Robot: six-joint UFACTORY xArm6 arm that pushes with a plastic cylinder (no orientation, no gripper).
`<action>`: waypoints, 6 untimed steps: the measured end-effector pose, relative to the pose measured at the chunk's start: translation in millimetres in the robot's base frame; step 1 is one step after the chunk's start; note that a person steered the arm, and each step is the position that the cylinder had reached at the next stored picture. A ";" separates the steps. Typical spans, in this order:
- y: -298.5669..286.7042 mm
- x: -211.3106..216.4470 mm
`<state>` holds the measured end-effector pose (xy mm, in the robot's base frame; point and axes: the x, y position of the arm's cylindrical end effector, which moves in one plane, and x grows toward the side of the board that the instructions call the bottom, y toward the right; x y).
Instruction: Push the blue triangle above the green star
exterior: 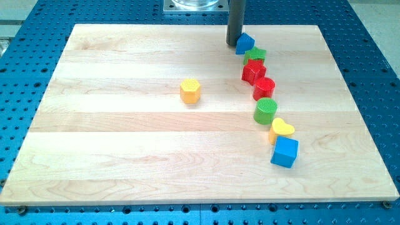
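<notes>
The blue triangle sits near the view's top edge of the board, right of centre. It touches the green star, which lies just below and to its right. My tip is on the board directly at the triangle's left side, touching or nearly touching it. The dark rod rises straight up out of the view's top.
Below the green star a chain runs down the view: red star, red cylinder, green cylinder, yellow heart, blue cube. A yellow hexagon sits alone near the middle. The wooden board rests on a blue perforated table.
</notes>
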<state>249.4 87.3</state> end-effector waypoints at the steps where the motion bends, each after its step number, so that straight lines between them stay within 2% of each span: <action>1: 8.4 1.8; 2: 12.3 3.9; 4: 12.2 33.8; 5: -6.8 36.3; 6: -95.8 56.5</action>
